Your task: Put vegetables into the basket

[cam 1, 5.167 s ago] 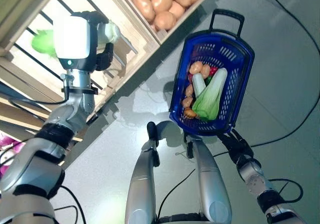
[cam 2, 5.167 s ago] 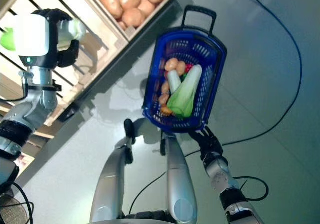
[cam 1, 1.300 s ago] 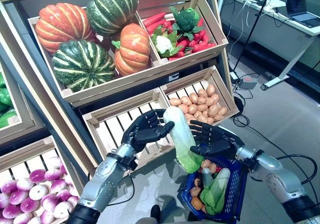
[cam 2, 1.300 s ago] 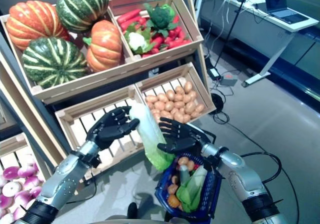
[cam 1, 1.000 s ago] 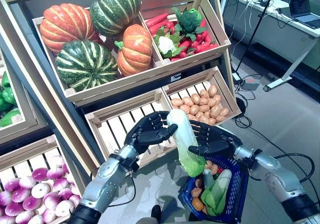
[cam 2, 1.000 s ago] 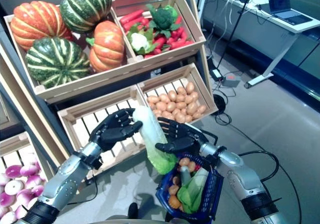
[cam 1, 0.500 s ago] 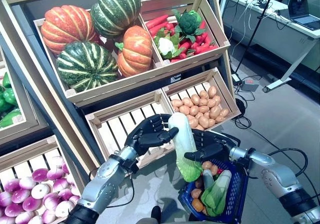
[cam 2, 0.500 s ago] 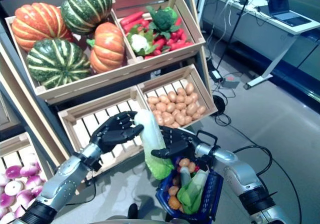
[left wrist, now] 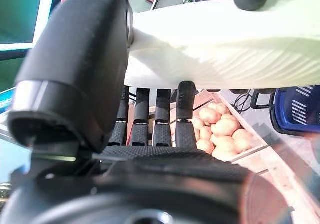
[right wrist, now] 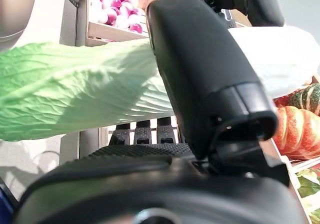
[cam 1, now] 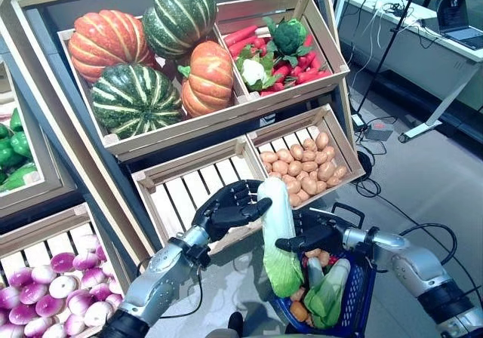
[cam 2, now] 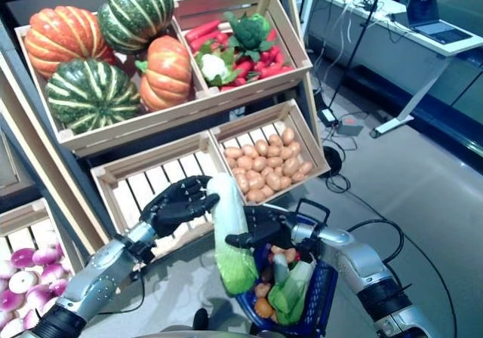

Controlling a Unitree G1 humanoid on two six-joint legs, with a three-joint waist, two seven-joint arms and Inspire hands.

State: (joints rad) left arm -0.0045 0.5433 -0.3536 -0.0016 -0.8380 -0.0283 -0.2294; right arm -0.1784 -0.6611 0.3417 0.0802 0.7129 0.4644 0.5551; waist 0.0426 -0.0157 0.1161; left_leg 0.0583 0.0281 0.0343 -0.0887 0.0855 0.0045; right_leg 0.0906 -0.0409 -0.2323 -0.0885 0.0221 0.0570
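Note:
A long napa cabbage (cam 1: 278,232), white on top and leafy green below, hangs upright between my two hands. My left hand (cam 1: 229,209) grips its white upper end, thumb on one side and fingers on the other (left wrist: 180,109). From the right, my right hand (cam 1: 309,236) clasps its middle, and in the right wrist view the cabbage (right wrist: 75,99) lies under the thumb. The blue basket (cam 1: 364,289) sits just below my right wrist, holding another cabbage, potatoes and other vegetables. The cabbage's leafy tip hangs at the basket's left rim.
A wooden stand rises ahead: pumpkins (cam 1: 136,96), a crate of peppers, broccoli and cauliflower (cam 1: 279,47), a potato crate (cam 1: 302,161) and a bare slatted crate (cam 1: 177,195). Purple onions (cam 1: 45,293) lie lower left. A desk with a laptop (cam 1: 456,10) stands at the back right.
The left hand has lifted the cabbage, and its leafy tip now hangs at the basket's rim. The right hand has risen a good way. The view has swung up from the floor and basket to the vegetable stand.

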